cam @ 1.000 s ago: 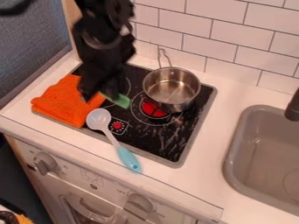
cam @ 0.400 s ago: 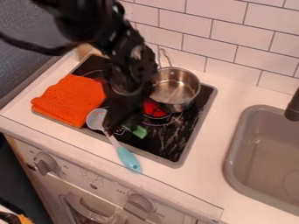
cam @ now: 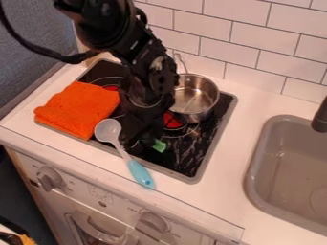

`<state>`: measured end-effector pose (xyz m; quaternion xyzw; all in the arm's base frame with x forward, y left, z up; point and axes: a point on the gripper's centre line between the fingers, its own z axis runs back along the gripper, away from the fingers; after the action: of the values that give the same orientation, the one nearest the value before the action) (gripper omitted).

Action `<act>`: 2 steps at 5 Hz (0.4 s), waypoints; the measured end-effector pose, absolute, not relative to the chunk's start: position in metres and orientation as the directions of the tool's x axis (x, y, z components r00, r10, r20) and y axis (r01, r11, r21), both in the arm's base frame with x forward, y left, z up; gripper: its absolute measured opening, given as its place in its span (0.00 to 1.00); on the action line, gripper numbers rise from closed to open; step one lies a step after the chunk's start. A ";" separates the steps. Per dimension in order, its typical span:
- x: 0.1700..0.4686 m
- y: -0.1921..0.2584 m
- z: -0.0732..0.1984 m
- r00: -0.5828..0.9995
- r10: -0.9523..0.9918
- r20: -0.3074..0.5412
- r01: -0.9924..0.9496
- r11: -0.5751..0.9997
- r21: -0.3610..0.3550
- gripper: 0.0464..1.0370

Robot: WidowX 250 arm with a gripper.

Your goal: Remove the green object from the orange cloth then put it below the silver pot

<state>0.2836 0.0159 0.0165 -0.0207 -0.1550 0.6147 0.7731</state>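
Hanging over the stove (cam: pixel 195 158), the gripper (cam: pixel 143 142) sits at about 7 o'clock from the pot (cam: pixel 203 101), at the low end of the black arm (cam: pixel 144 62) that enters from 11 o'clock. Whether the gripper is wide, narrow or closed on something, I cannot tell. The green thing (cam: pixel 159 146) shows right at its 4 o'clock side, partly hidden by it; I cannot tell if it is held or lying loose. It is over the stove, off the cloth (cam: pixel 76 109), at 4 o'clock from that and at 7 o'clock from the pot, apart from both.

The silver pot stands on the stove, its handle (cam: pixel 180 61) pointing near 12 o'clock, with a red glow (cam: pixel 172 120) showing at its 7 o'clock edge. The orange cloth lies at 9 o'clock from the pot. Just beside the cloth, at its 4 o'clock side, is the bowl of the spoon (cam: pixel 109 130); the blue handle end (cam: pixel 140 174) points to 5 o'clock, out over the counter (cam: pixel 223 189). The sink (cam: pixel 254 170) is at 4 o'clock from the pot.
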 end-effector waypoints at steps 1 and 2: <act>0.282 0.015 0.016 0.206 0.956 0.209 -0.944 0.250 -0.214 0.51; 0.283 0.011 0.020 0.251 0.944 0.213 -0.936 0.293 -0.197 0.82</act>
<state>0.2828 0.0110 0.0201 -0.0150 -0.1458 0.5945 0.7906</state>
